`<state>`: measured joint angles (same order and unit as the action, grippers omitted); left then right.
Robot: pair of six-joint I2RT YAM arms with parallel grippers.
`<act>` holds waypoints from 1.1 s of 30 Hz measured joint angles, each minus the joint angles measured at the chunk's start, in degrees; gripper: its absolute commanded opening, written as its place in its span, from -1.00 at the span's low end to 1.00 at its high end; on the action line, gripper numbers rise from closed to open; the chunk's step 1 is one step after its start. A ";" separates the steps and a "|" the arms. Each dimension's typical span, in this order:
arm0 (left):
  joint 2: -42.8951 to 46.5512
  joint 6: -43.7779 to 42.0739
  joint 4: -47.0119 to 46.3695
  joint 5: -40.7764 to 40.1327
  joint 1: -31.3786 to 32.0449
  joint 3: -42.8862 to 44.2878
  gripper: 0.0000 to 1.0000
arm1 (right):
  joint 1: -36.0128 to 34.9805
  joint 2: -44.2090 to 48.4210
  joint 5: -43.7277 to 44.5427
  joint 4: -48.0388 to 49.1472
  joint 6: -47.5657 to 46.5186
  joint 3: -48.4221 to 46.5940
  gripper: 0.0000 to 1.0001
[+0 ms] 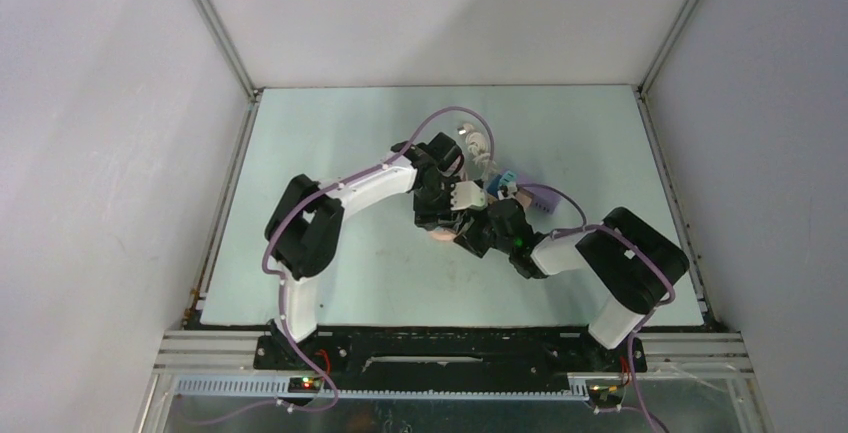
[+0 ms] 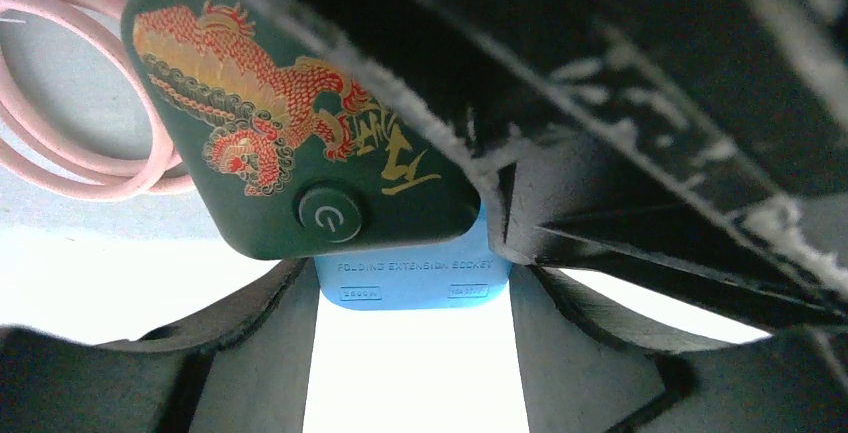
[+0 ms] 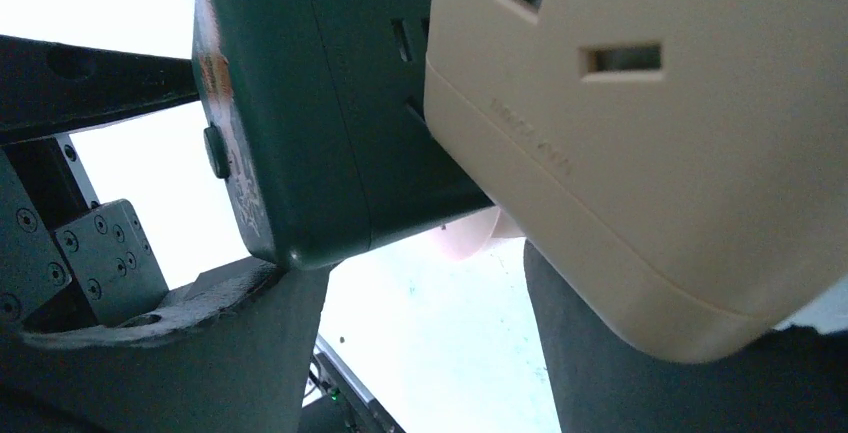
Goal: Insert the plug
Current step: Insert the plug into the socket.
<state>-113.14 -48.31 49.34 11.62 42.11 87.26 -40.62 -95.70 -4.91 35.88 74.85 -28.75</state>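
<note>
My left gripper point(image 2: 412, 293) is shut on a blue folding extension socket point(image 2: 400, 275), which fills the gap between its fingers. Above it sits a dark green block point(image 2: 280, 113) with a dragon print, a power button and a pink cable point(image 2: 70, 143). In the right wrist view a cream socket block point(image 3: 650, 153) butts against the green block point(image 3: 300, 103). The plug's pins are hidden. My right gripper point(image 3: 430, 263) stands wide. Its left finger touches the green block and its right finger runs under the cream block. Both tips are covered. The arms meet mid-table at the blue socket point(image 1: 507, 178).
The pale table point(image 1: 330, 283) is boxed in by grey walls and metal rails. Purple arm cables point(image 1: 455, 113) loop over the work spot. A black finger of the right gripper point(image 2: 650, 153) crosses the left wrist view. A small pink thing point(image 3: 470, 238) peeks from under the blocks.
</note>
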 measured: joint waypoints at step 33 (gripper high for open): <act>-2.71 0.33 0.87 5.51 -3.52 3.30 -1.00 | 2.05 15.63 3.50 -20.68 -6.67 -0.90 0.59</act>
<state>-115.85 -47.99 50.22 17.12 38.59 90.56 -38.57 -80.07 -1.41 15.20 68.18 -29.65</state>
